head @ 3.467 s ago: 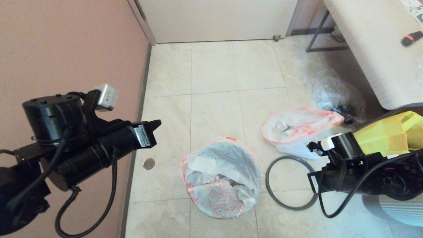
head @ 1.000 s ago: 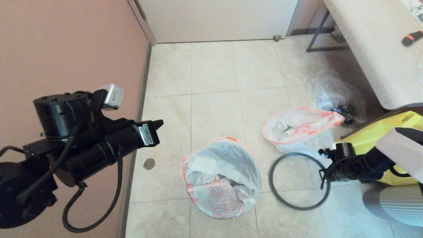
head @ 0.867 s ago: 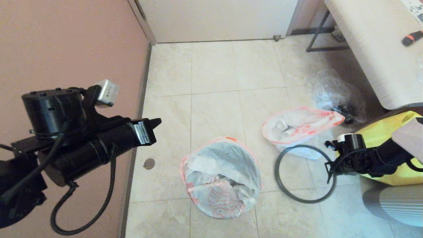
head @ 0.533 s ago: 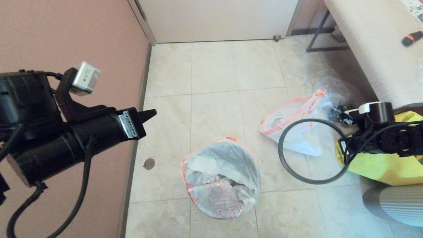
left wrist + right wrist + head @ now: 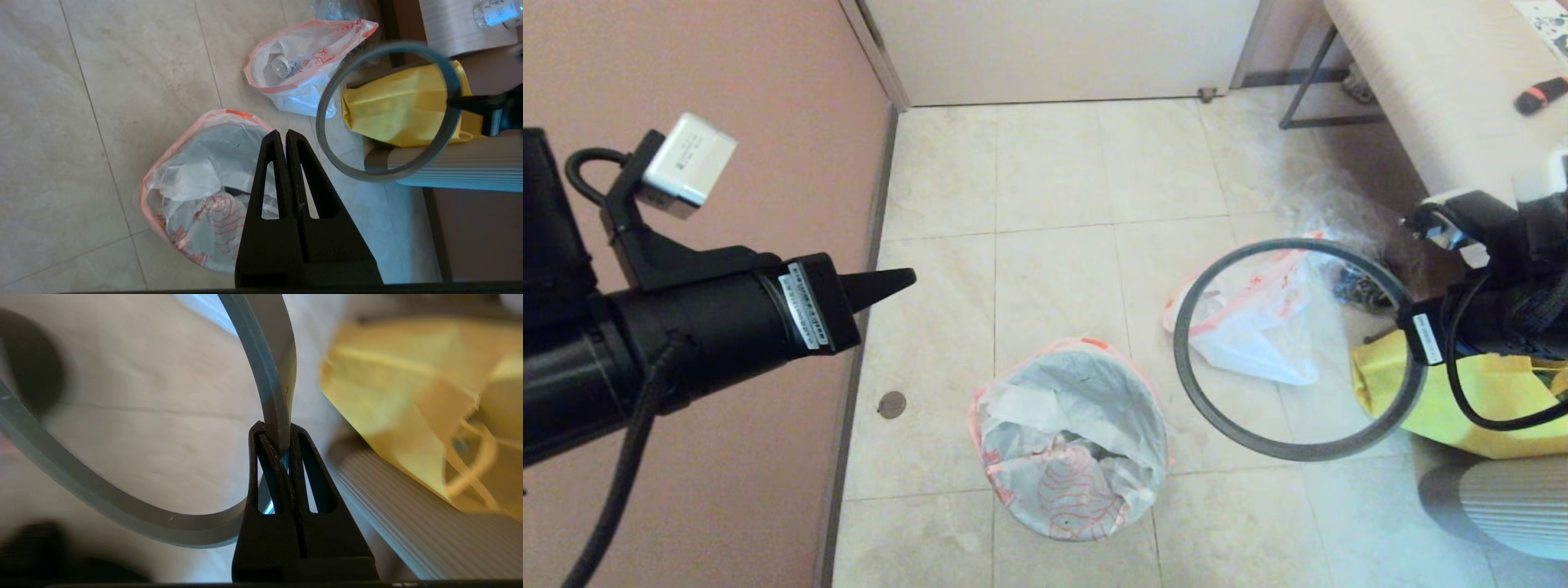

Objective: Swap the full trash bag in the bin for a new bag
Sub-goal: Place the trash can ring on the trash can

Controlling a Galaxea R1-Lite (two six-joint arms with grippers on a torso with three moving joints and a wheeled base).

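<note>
Right gripper, clamped on the dark-grey rim ring, holds it aloft beside the discarded full trash bag. The new bag apparently lines the bin. Left gripper, pinched empty, hovers nearby. Next: seat the ring squarely.

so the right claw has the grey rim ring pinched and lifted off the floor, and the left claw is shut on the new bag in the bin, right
Not quite. The right claw does have the rim ring pinched and lifted, but the left claw is shut on nothing. The left wrist view shows its fingers closed together in the air above the bin, not touching the new bag lining it.
</note>
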